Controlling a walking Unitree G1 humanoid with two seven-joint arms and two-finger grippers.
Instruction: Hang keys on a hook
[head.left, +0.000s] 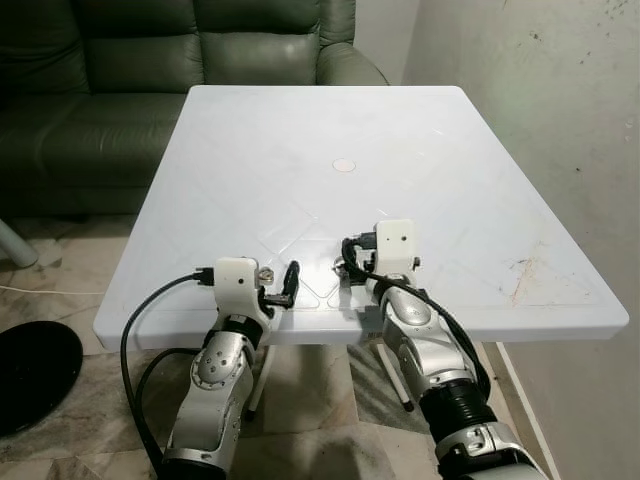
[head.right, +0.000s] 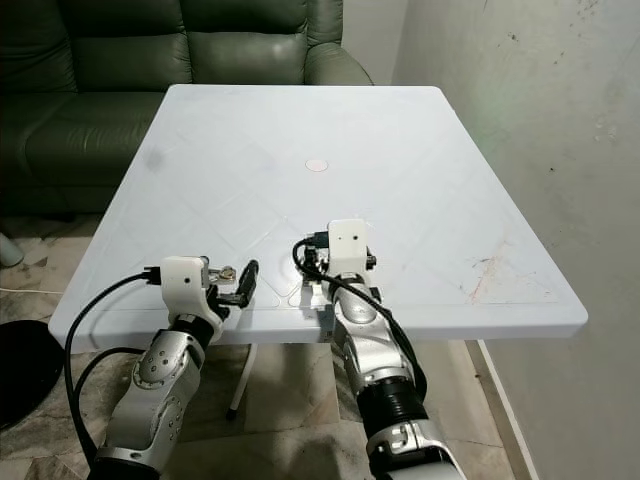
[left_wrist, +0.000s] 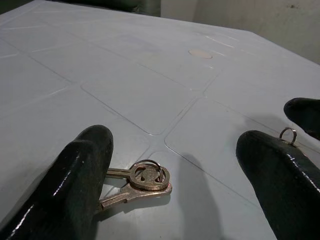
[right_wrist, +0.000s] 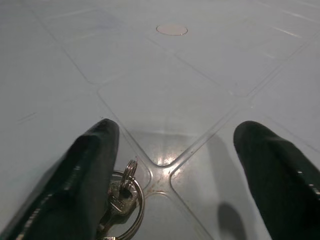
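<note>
White plastic table (head.left: 450, 180): my left gripper (left_wrist: 175, 185) and right gripper (right_wrist: 175, 170) both gape, each with keys (left_wrist: 142, 180) beside one finger.

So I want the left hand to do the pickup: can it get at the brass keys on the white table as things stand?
Probably yes: the left hand is open, the brass keys lie flat on the white table beside one finger, nothing covering them.

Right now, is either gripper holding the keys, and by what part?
Nothing is held. Both grippers are open; the keys lie on the table beside one left finger.
</note>
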